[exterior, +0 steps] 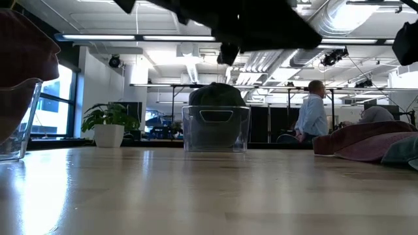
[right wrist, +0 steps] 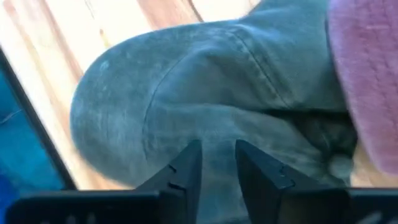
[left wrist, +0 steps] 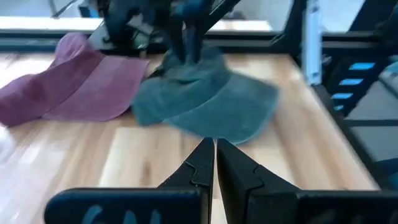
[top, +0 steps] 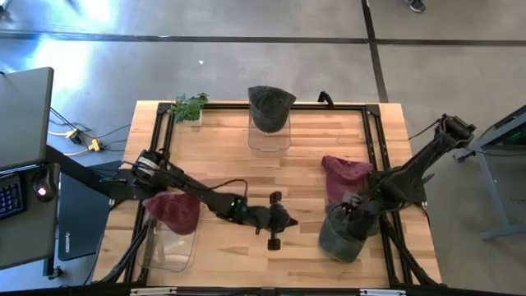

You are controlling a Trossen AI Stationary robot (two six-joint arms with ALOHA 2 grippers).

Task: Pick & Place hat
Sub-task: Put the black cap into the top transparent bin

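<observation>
Now, at about eight o'clock a clear bin (top: 168, 245) holds a maroon hat (top: 174, 212). Mid-table, the left gripper (top: 275, 222) hovers with fingers pressed together, empty. At twelve o'clock another clear bin (top: 269, 138) holds a dark hat (top: 270, 108). At four o'clock the right gripper (top: 353, 212) is closing on a faded green hat (top: 341, 237), beside a second maroon hat (top: 345, 175).

No readable text, labels, brands or numbers anywhere; wrist-mount markings too blurred to read.
</observation>
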